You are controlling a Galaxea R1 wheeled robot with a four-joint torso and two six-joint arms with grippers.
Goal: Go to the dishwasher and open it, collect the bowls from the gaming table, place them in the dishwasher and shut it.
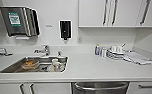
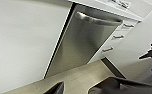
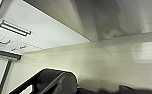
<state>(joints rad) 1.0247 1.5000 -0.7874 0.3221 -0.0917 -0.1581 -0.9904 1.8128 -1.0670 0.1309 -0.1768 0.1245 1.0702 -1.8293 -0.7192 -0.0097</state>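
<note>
Stainless steel is showing below the white counter (image 1: 97, 71) — the dishwasher (image 1: 100, 88), door closed, is sitting right of the sink (image 1: 33, 65) — gripper fingers I cannot tell.

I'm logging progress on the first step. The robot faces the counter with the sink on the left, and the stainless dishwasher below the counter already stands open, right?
Not quite. The dishwasher is shut: the head view shows its handle just under the counter edge, and the left wrist view shows its steel front flush with the white cabinets. The sink on the left is as you say.
</note>
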